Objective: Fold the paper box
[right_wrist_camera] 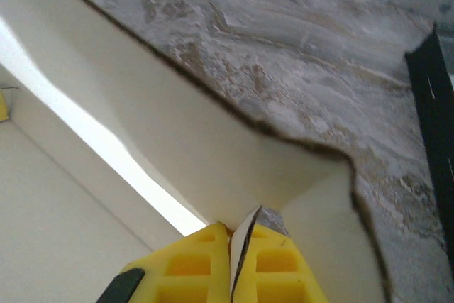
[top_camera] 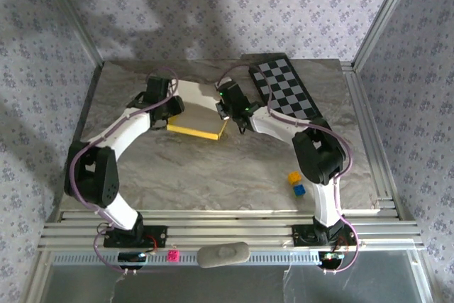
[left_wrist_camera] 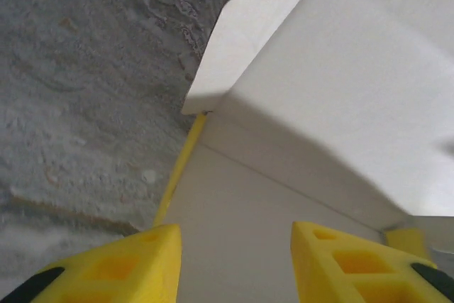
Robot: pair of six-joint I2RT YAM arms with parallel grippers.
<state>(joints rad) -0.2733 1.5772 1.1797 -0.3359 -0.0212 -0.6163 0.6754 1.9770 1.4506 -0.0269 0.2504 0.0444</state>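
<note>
On the table [top_camera: 213, 168], toward the far side and a bit left of the middle, lies one box [top_camera: 201, 113]. It is yellow outside and whitish inside, and its yellow edge faces the near side. Two grippers are at it, one on each side.

The left gripper [top_camera: 174, 108] is at the left end of the box. In the left wrist view, the left gripper [left_wrist_camera: 234, 264] has its two yellow fingers [left_wrist_camera: 120, 271] spread apart. The whitish inside of the box [left_wrist_camera: 340, 83] shows past the gap, with one wall standing up.

The right gripper [top_camera: 224, 108] is at the right end. In the right wrist view, the right gripper [right_wrist_camera: 239, 239] has its jaws pressed together on a thin flap of the box [right_wrist_camera: 177, 133].

One chequered board [top_camera: 284, 89] lies to the far right. Two small cubes sit near the right arm, touching: one yellow cube [top_camera: 293, 176] and one blue cube [top_camera: 299, 189].
</note>
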